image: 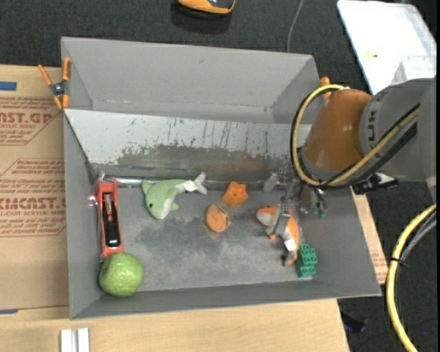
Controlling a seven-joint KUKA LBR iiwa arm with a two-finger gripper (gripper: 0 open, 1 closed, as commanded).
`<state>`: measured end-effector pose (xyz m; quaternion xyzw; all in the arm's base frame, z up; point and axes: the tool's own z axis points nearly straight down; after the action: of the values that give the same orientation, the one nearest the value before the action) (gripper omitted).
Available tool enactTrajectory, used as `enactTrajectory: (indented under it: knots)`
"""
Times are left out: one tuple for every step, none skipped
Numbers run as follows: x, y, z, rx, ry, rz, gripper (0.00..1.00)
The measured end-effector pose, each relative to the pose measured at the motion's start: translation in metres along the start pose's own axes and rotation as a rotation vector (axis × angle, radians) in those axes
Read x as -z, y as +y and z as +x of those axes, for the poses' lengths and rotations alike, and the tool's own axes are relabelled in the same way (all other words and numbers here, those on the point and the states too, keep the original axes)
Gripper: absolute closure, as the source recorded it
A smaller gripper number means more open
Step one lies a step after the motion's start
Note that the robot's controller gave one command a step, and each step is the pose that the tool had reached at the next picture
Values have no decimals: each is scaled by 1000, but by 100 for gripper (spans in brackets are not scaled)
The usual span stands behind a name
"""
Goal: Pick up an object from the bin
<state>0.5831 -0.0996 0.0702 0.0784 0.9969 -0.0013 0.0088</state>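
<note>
the orange wrist cover (337,134) hangs highest. beneath it the gripper (287,215) hovers over an orange-and-white toy (267,215) that stretches toward the green block (306,261). clenched or released, i cannot tell.

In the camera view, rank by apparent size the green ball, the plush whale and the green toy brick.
1. plush whale and green ball, too alike to rank.
2. green toy brick, clearly smallest.

grey bin (183,79), lime green ball (121,273), pale green plush (165,195), red tool (108,221), orange star (235,193).
</note>
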Motion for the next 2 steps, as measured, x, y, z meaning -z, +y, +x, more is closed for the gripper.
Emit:
enactTrajectory:
  knots:
    - [1, -20, 28, -119, -4, -3, 0]
    - [1, -36, 74, -273, -2, -1, 100]
